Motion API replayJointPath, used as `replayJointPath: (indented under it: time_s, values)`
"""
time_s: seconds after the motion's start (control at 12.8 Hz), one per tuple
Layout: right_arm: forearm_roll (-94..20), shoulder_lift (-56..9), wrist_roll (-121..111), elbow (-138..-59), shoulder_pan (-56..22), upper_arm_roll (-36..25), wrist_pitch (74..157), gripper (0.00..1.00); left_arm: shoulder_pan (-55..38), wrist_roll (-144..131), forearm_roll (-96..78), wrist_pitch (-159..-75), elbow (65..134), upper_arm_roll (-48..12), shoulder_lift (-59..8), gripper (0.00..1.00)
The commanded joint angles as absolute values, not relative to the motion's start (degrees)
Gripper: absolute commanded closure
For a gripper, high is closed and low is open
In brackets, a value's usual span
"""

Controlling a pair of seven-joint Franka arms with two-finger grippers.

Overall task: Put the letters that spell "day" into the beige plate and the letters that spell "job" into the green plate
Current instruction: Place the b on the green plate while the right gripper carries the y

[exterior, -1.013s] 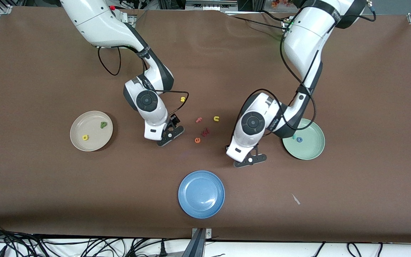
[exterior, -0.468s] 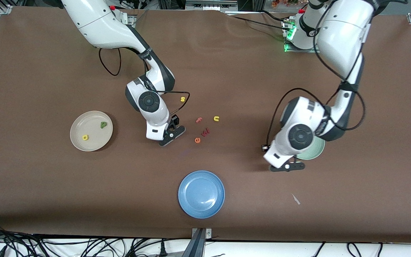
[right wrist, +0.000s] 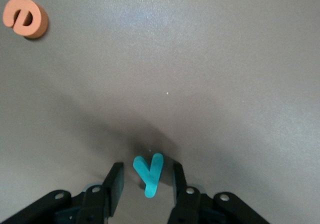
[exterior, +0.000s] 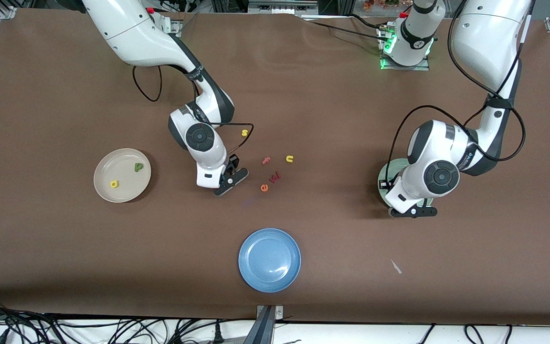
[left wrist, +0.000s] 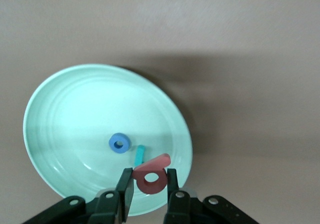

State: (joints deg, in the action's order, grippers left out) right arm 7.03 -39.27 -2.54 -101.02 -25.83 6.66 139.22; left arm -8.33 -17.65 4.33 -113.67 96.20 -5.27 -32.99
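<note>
Showing only from the wrists: pink "b" [left wrist: 150, 176], teal "y" [right wrist: 149, 174].

Three plates [exterior: 269, 259], eleven foam letters [exterior: 264, 188]

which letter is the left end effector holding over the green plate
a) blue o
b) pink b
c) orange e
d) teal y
b, the left wrist view shows the left end effector shut on the pink b over the green plate, with the blue o already lying in the plate.
</note>
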Motion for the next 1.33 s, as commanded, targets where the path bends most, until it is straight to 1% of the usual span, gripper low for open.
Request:
replayJointPath:
  time_s: [0.0, 0.08, 0.16, 0.23, 0.39, 0.47, 0.62, 0.78, 0.86, 0.94, 1.09, 1.25]
  values:
    - [7.6, -40.3, -3.0, -99.8, -25.9, 6.7, 139.5, 0.72, -7.6, -16.6, 5.4, -113.9, 98.7, -5.8, -31.4, 0.49]
    - [7.6, -40.3, -3.0, -99.8, -25.9, 6.7, 139.5, 0.77, -7.6, -16.6, 5.4, -113.9, 98.6, -5.8, -31.3, 0.13]
    - [7.6, -40.3, -3.0, -99.8, -25.9, 6.7, 139.5, 0.83, -7.5, -16.4, 5.4, -113.9, 98.2, -5.8, -30.9, 0.00]
    - [7.6, -40.3, -2.7, -99.8, -25.9, 6.7, 139.5, 0.88, -6.9, -16.6, 5.3, -113.9, 97.1, -5.9, -30.3, 0.00]
    - [7.2, -39.8, -2.6, -99.1, -25.9, 6.7, 139.0, 0.95, -6.9, -16.8, 5.3, -113.0, 95.0, -6.0, -28.3, 0.00]
    - [7.0, -39.6, -2.8, -97.9, -25.8, 6.7, 137.1, 0.98, -6.9, -16.8, 5.2, -111.1, 93.4, -6.1, -26.9, 0.00]
    - [6.8, -38.6, -2.6, -95.5, -25.5, 6.5, 131.4, 1.00, -7.0, -16.8, 4.6, -102.0, 86.7, -6.2, -25.1, 0.00]
    - [5.2, -36.8, -2.5, -94.6, -24.9, 6.0, 127.9, 1.00, -7.2, -16.7, 4.5, -90.8, 78.6, -6.3, -24.8, 0.00]
    - [4.6, -36.0, -2.3, -94.8, -24.2, 5.1, 126.8, 1.00, -6.9, -16.7, 4.3, -86.9, 75.9, -6.6, -24.7, 0.00]
    - [4.4, -34.4, -1.8, -95.3, -24.2, 3.8, 125.1, 1.00, -6.9, -16.6, 4.3, -84.0, 74.6, -6.7, -24.0, 0.00]
    - [4.2, -31.6, -1.4, -96.8, -24.1, -0.2, 121.3, 1.00, -5.5, -8.8, 2.1, -82.9, 75.1, -6.0, -19.9, 0.00]
    - [4.2, -30.1, -1.4, -97.3, -24.1, -3.5, 116.7, 1.00, -2.0, -3.4, -1.2, -83.0, 78.2, -5.7, -15.9, 0.00]
